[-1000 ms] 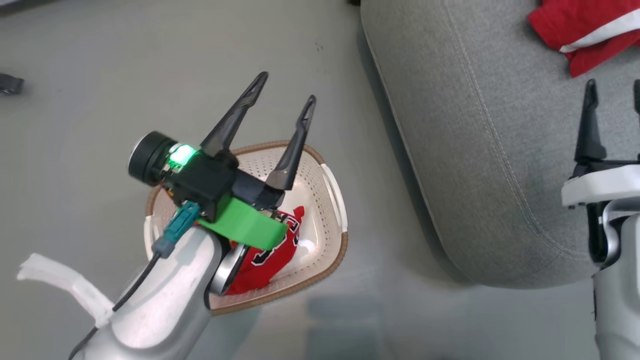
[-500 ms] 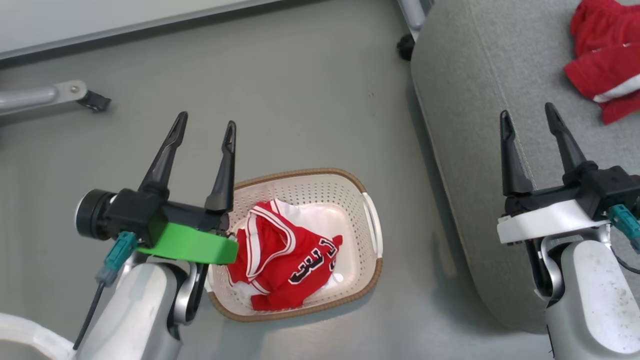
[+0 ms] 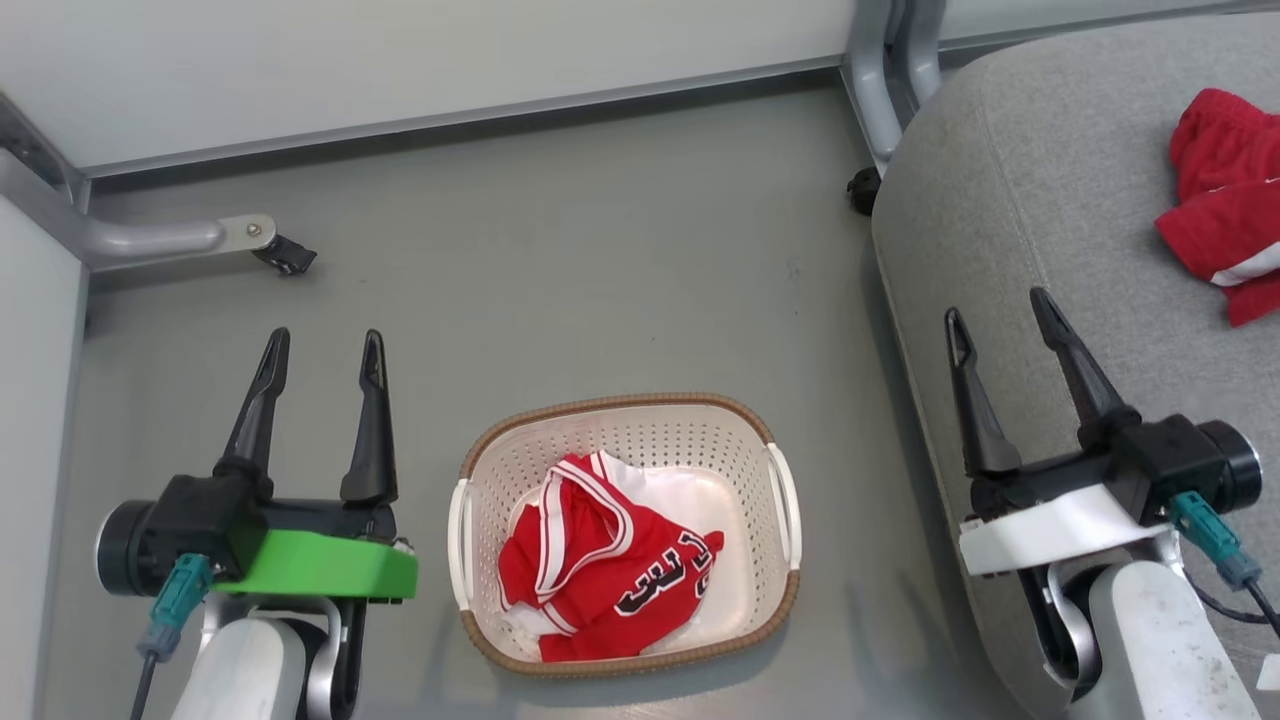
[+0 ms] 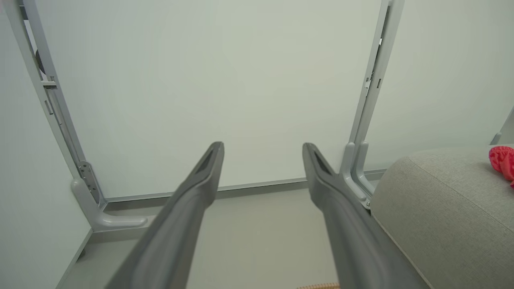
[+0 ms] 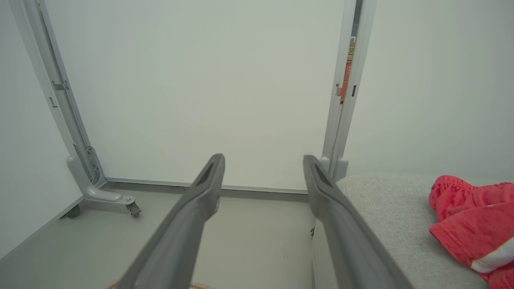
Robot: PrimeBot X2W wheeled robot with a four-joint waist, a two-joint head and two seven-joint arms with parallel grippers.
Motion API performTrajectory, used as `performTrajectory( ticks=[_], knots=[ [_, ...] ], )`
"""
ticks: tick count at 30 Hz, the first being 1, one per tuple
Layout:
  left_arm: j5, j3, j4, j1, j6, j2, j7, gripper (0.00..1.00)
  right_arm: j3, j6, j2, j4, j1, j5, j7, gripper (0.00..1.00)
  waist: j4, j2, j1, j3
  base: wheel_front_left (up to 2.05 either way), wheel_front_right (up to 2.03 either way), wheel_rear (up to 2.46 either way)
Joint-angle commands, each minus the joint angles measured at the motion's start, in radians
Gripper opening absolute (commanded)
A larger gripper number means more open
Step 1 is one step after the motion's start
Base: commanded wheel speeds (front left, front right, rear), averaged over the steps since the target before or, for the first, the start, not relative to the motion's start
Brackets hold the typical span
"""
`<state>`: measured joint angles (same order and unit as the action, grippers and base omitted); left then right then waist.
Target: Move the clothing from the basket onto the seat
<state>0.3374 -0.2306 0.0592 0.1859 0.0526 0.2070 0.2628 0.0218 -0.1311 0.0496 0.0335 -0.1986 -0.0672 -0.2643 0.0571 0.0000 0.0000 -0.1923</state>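
Left hand (image 3: pixel 326 337) now sits beside the basket (image 3: pixel 620 402), jersey (image 3: pixel 610 570) exposed.

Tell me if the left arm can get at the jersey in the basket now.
Probably yes: the left end effector stands open beside the basket, and the jersey lies uncovered inside, nothing between.

Your left gripper (image 3: pixel 325 337), two long dark fingers above a green plastic wrist collar (image 3: pixel 320 565), rests lower left, jaws spread wide, holding nothing. Your right gripper (image 3: pixel 998 305), above a white wrist collar (image 3: pixel 1050 530), mirrors it lower right.
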Motion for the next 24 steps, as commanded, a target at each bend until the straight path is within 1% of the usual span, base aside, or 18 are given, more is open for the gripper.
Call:
performTrajectory(
  ticks=[1,14,24],
  knots=[
    [-0.015,0.011,-0.005,-0.028,-0.006,-0.004,0.003,1.00,0.003,0.001,0.002,-0.011,0.029,-0.010,0.000,1.00,0.007,0.0000,0.0000,0.022,0.00,0.00,0.00],
    [-0.048,0.062,0.005,-0.122,-0.027,-0.029,0.003,1.00,-0.013,0.001,0.002,-0.064,0.182,-0.047,0.014,1.00,0.009,0.0000,0.0000,0.087,0.00,0.00,0.00],
    [-0.065,0.067,0.021,-0.164,-0.047,-0.040,0.003,1.00,-0.014,0.001,0.002,-0.081,0.242,-0.059,0.036,1.00,0.012,0.0000,0.0000,0.129,0.00,0.00,0.00]
  ],
)
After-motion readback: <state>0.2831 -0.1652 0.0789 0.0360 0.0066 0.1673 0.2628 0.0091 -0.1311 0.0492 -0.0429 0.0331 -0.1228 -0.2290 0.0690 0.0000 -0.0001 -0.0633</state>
